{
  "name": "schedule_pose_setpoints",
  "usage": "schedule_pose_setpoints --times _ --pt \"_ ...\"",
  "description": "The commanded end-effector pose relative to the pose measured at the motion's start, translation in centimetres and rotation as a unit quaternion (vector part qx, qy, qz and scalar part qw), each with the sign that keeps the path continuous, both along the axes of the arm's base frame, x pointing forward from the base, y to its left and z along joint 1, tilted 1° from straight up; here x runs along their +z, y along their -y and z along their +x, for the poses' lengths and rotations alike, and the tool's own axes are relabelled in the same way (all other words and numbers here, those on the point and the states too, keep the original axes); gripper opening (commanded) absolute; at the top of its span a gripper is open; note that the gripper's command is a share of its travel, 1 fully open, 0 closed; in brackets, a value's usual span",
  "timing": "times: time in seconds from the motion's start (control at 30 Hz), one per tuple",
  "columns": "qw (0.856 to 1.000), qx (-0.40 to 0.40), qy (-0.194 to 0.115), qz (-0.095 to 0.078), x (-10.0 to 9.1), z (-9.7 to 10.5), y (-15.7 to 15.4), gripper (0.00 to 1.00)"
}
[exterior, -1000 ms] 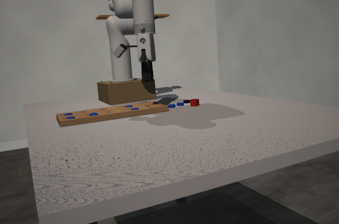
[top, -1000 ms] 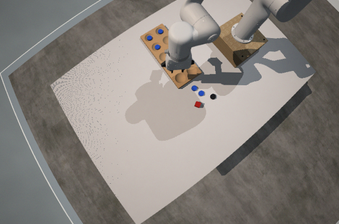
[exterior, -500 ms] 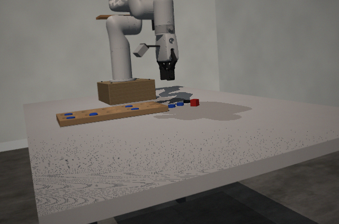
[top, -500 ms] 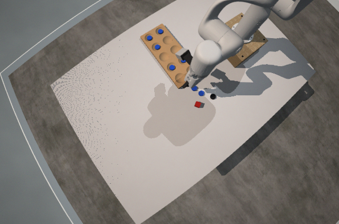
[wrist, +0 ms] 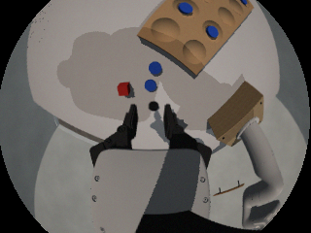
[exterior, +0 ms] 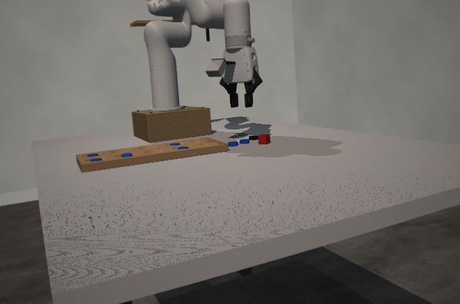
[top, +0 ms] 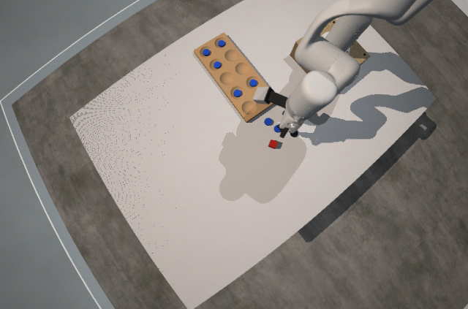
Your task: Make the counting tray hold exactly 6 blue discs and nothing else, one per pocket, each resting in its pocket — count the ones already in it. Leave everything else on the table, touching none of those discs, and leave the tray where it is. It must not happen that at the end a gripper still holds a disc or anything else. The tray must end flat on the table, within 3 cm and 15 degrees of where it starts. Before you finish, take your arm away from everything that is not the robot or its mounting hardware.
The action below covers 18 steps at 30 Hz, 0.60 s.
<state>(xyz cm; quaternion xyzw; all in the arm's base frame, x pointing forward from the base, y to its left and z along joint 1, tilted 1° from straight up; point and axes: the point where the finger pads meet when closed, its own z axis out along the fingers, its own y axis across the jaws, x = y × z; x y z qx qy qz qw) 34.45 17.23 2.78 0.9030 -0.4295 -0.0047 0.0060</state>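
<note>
counting tray (top: 211, 67) lies flat on the white table (top: 159, 185), wooden, ten pockets in two rows. five blue discs in pockets (top: 217, 64), one each; other five pockets bare. two loose blue discs on the table just off the tray's near end: one (top: 268, 121) in plain sight, the second (top: 276, 128) partly under the gripper in the top view, both visible in the exterior view (exterior: 233, 143). beside them a small black disc (wrist: 154, 105) and a red cube (top: 273, 144), all close together, none touching the tray.

gripper (exterior: 241, 100) hangs well above the table over the loose pieces, pointing down, jaws about half apart, nothing between them. wrist view puts the black disc between the fingertips in line of sight, far below.

arm stands on a wooden block (exterior: 192, 122) behind the tray.
</note>
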Motion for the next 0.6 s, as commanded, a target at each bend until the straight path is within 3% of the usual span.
schedule_pose_setpoints --times 0.0,0.1,0.3,0.57 --pt "1.0 0.002 0.001 0.001 -0.1 0.1 -0.1 0.47" --pt "1.0 0.002 0.001 0.001 -2.1 0.1 -0.2 0.47" --pt "1.0 0.002 0.001 0.001 -8.5 0.0 -0.2 0.47" --pt "1.0 0.002 0.001 0.001 -9.9 -0.1 -0.1 0.47"
